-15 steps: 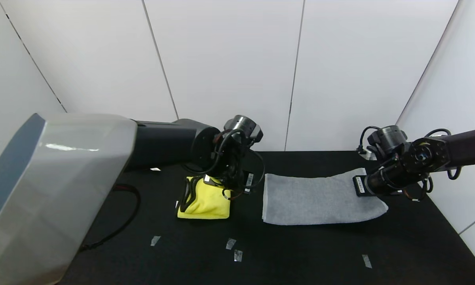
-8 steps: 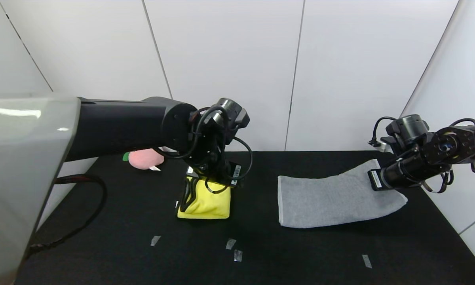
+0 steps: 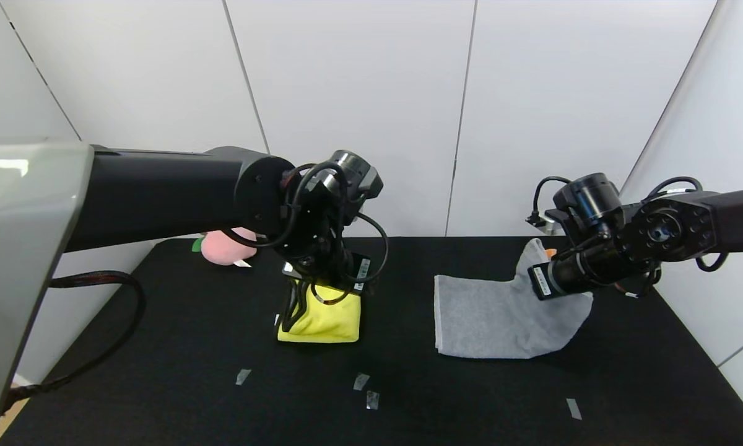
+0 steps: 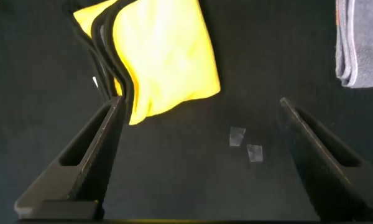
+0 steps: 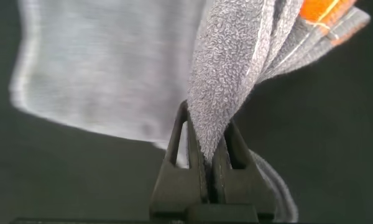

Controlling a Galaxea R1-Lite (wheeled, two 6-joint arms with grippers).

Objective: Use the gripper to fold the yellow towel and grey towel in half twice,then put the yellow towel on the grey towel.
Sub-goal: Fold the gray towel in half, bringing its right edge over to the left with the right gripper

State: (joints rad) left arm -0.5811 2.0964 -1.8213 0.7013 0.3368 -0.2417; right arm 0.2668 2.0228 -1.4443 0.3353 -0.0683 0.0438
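White panel walls behind; black table carries everything.

Right gripper: fingers clamped together on a bunched fold of the grey towel, cloth pinched tight between them with no gap visible. Head view puts the right gripper above the table towards the right edge, with the towel's right end lifted off the surface and hanging from it; the rest of the towel lies flat, its left edge near the table's middle. Orange-and-white band shows clearly in the right wrist view at the lifted end, where several layers fan out past the grip; head view gives only a small orange spot behind the raised corner.

Left gripper: fingers spread wide apart, holding nothing. Left wrist view shows bare table and two tape scraps between them, one fingertip just beside the dark-trimmed edge of the yellow towel; contact cannot be judged. In the head view the left gripper is mostly hidden by wrist and cables, hanging over the far edge of the yellow towel, which lies folded, left of the table's centre and well apart from the grey towel.

Pink plush sits near the far left corner, seen in the head view only.
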